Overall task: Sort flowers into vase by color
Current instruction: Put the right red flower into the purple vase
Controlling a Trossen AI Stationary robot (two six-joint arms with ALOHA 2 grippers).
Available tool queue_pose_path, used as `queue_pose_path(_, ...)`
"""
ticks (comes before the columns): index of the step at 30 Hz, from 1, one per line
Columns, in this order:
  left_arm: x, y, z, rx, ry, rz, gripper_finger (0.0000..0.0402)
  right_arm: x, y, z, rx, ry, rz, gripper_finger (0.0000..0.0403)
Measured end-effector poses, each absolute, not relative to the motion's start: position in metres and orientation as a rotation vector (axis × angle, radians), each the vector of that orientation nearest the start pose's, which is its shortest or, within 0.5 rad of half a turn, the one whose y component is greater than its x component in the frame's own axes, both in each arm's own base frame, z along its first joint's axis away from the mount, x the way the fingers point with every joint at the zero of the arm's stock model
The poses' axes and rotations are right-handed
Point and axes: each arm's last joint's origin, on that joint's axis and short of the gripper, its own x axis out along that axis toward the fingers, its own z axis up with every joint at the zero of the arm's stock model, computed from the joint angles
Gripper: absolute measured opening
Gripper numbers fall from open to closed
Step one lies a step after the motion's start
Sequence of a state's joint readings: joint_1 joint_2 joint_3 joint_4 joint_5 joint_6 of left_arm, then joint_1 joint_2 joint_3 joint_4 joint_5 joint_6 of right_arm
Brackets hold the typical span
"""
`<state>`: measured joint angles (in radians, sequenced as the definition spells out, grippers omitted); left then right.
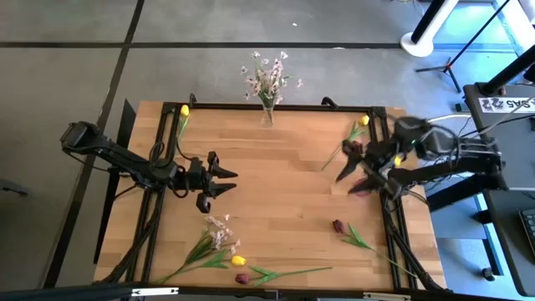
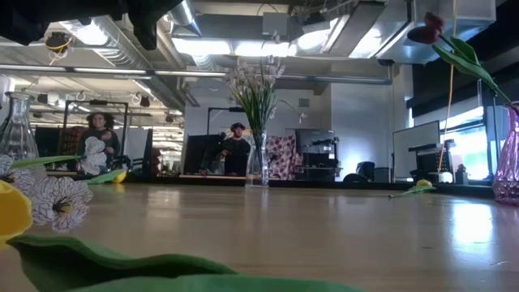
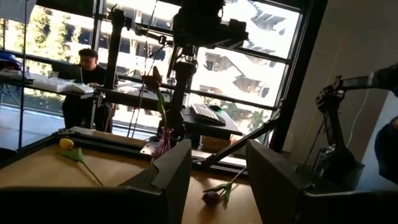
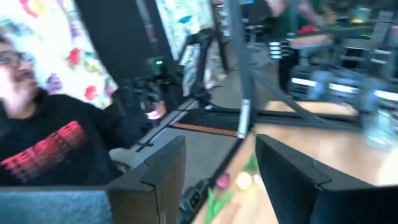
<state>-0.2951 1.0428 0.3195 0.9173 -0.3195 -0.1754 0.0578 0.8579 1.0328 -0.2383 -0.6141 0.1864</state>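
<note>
The right gripper (image 1: pixel 358 171) hangs at the table's right edge above a pink vase (image 3: pixel 163 142), fingers part open and pinching nothing; a maroon tulip (image 3: pixel 153 79) already leans in that vase; tall and tilted, it could get knocked out by the arm. The left gripper (image 1: pixel 224 181) waits over the table's left-middle, fingers apart, empty. Blossom sprays (image 1: pixel 267 77) fill the clear vase (image 1: pixel 267 114) at the far edge; a loose yellow tulip (image 1: pixel 238 261) and two more maroon tulips (image 1: pixel 338 226) lie near the front, two heads close together, so one grab may drag two.
</note>
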Motion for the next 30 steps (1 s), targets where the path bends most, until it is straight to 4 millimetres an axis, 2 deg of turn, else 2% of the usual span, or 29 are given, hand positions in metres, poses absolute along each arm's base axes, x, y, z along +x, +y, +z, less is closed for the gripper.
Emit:
queue_pose_path(4,0.198,-0.051,0.233,-0.236,-0.186,0.008,0.0149,0.193,0.057,0.388,0.222,0.185,0.735,0.0193)
queue_pose_path(7,0.198,-0.051,0.233,-0.265,-0.184,0.004,0.0149,0.205,0.092,0.371,0.262,0.308,0.756,0.0193)
queue_pose_path(11,0.198,-0.051,0.232,-0.325,-0.183,-0.003,0.0149,0.202,0.152,0.346,0.345,0.502,0.772,0.0193)
queue_pose_path(16,0.198,-0.051,0.231,-0.309,-0.171,0.001,0.0149,0.187,0.201,0.305,0.519,0.791,0.494,0.0193)
queue_pose_path(20,0.198,-0.051,0.231,-0.314,-0.173,0.012,0.0149,0.170,0.221,0.271,0.623,0.998,0.194,0.0193)
queue_pose_path(25,0.198,-0.051,0.231,-0.308,-0.170,0.012,0.0149,0.148,0.224,0.227,0.640,1.310,-0.228,0.0193)
queue_pose_path(28,0.198,-0.051,0.231,-0.307,-0.170,0.013,0.0149,0.143,0.225,0.211,0.626,1.419,-0.382,0.0193)
queue_pose_path(30,0.198,-0.051,0.231,-0.306,-0.170,0.013,0.0149,0.144,0.226,0.203,0.595,1.445,-0.420,0.0193)
